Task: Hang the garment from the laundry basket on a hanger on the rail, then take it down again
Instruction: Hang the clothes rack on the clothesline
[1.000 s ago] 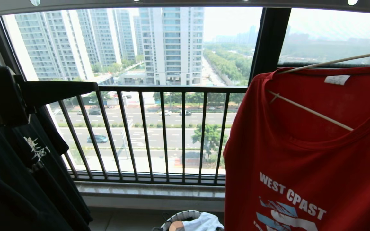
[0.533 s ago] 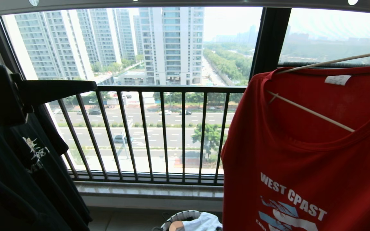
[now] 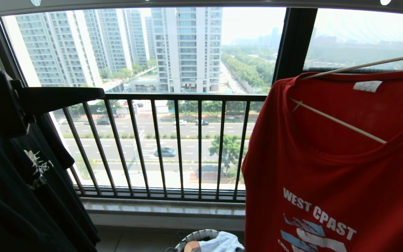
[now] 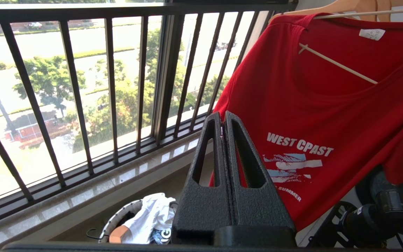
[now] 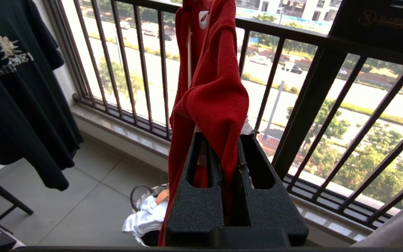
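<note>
Sunlit tower blocks and a wide road fill the big window behind the black balcony railing point(image 3: 173, 140), with a pale stone sill under it and grey floor tiles point(image 5: 82, 196) below. At the top edge of the head view runs the rail point(image 3: 222, 3), and the red garment point(image 3: 334, 168) hangs on the right from the thin cream hanger point(image 3: 338, 120), whose wire crosses the open V-neck under the small white label; only the left gripper shows there. Only the right wrist view reveals that the right gripper point(image 5: 231, 147) is clenched on a bunched fold of the garment's red cloth, which rises from between its fingers toward the railing. The left wrist view shows the left gripper point(image 4: 223, 120), pressed shut with nothing in it, just beside the lower left edge of the garment, and thicker wooden hangers point(image 4: 362, 5) behind the shirt's shoulder. On the left hangs a black T-shirt point(image 3: 30, 182) with a pale graphic, blocking that corner of the window. Down on the floor beneath the sill sits the laundry basket point(image 3: 194, 236), holding a white garment point(image 3: 222, 243).
</note>
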Tool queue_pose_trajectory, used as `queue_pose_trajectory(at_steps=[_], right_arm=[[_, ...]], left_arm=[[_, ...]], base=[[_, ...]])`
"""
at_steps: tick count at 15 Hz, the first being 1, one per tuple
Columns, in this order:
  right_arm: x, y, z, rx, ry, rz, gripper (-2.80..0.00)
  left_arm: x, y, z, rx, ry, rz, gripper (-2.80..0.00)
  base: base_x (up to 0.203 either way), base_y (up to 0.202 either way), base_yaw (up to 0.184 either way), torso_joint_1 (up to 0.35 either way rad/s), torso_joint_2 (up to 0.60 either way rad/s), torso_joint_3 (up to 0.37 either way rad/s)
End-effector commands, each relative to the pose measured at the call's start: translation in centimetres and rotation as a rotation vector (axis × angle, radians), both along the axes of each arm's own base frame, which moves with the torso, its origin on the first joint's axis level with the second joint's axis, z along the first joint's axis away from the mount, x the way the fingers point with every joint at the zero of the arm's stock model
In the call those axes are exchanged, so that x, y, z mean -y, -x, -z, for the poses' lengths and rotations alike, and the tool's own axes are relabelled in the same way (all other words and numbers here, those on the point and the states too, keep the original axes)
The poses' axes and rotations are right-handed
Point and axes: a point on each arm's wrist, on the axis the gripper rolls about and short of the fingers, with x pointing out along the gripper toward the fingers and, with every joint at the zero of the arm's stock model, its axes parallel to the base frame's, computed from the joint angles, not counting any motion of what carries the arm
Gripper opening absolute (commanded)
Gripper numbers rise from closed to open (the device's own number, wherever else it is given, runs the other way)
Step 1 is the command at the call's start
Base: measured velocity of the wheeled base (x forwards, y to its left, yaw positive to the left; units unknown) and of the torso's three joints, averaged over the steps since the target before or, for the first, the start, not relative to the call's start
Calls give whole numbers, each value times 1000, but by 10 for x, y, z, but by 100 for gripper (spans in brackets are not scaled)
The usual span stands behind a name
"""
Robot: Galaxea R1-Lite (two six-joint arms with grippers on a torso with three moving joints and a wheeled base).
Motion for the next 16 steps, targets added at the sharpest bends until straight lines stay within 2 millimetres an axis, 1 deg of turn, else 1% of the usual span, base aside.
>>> queue_pose_trajectory(at_steps=[1, 4, 7, 10, 12, 16], right_arm=[[0, 0, 0, -2, 1, -3, -280], [-2, -4, 1, -19, 12, -2, -280], [-8, -19, 2, -58, 38, -18, -280], [-18, -40, 2, -86, 74, -44, -280], [-26, -55, -2, -63, 67, -55, -280], [-38, -77, -4, -51, 75, -80, -280]], left_arm=[[0, 0, 0, -1, 1, 2, -280], [0, 0, 0, 0, 1, 1, -280], [0, -1, 0, -1, 1, 1, -280], [0, -2, 1, -6, 0, -1, -280], [-2, -4, 1, -7, -1, -16, -280], [-2, -5, 0, -6, 0, -21, -280]], base=[[0, 0, 0, 0, 0, 0], [0, 0, 0, 0, 0, 0], [0, 0, 0, 0, 0, 0], [0, 0, 0, 0, 0, 0], [0, 0, 0, 0, 0, 0], [0, 0, 0, 0, 0, 0]])
